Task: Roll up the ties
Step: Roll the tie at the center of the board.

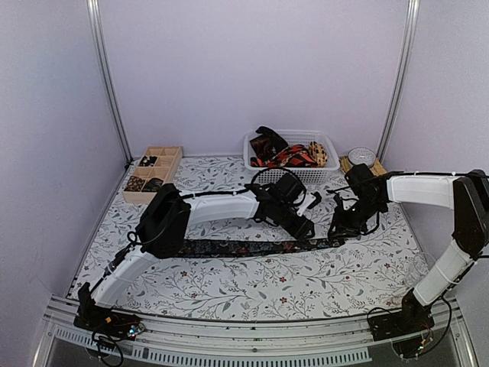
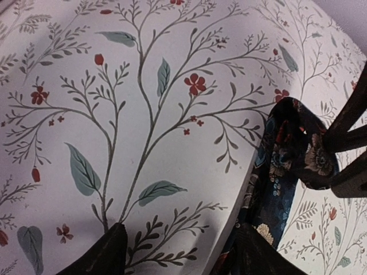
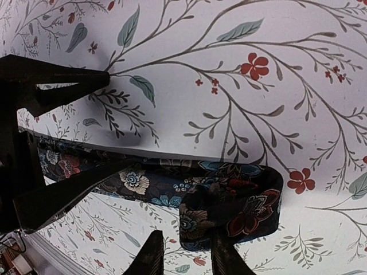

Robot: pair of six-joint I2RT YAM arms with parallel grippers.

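Note:
A dark floral tie (image 1: 244,248) lies stretched flat across the middle of the table. Its right end is folded back on itself (image 3: 229,200). My right gripper (image 3: 189,252) hovers at this fold, with its jaws slightly apart and the table showing between them. One fingertip (image 3: 226,258) overlaps the fold's edge. My left gripper (image 2: 183,243) is open just left of the fold (image 2: 289,154), one finger over the strip, the other over the bare cloth behind it. In the top view both grippers meet at the tie's right end, left (image 1: 308,227) and right (image 1: 340,228). More ties (image 1: 286,153) are heaped in the basket.
The white mesh basket (image 1: 328,145) stands at the back centre. The wooden compartment tray (image 1: 164,153) at the back left holds small dark rolls (image 1: 137,183). A round grey object (image 1: 361,157) sits at the back right. The right gripper's fingers (image 2: 350,137) show in the left wrist view.

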